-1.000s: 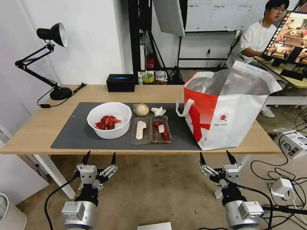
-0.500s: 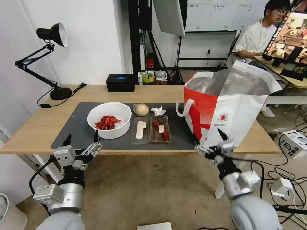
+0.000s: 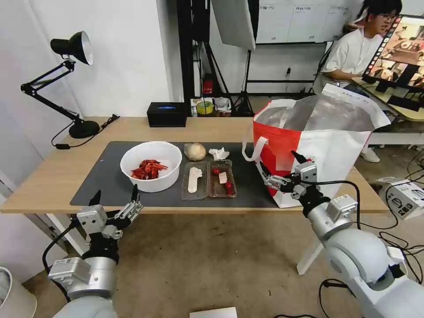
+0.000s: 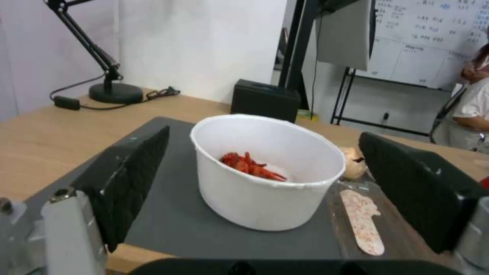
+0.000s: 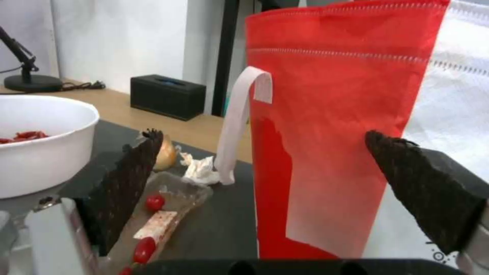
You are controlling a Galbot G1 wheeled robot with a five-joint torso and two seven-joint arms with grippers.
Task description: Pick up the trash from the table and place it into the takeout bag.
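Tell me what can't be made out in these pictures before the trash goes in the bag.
- Inside of the bag: head view, its tall walls hide the bottom, so any contents cannot be told.
- Bowl bottom: head view, the shells cover it.
- Tray: right wrist view, the open right gripper hides its near end.
- Logo: head view, too small and partly behind the right gripper.

Legible text: none that I can read. The bag [image 3: 327, 145] carries a small round red logo [image 3: 308, 162], its characters too small to make out. The wall boards [image 3: 304, 20] behind hold rows of writing, too fine for me to read.
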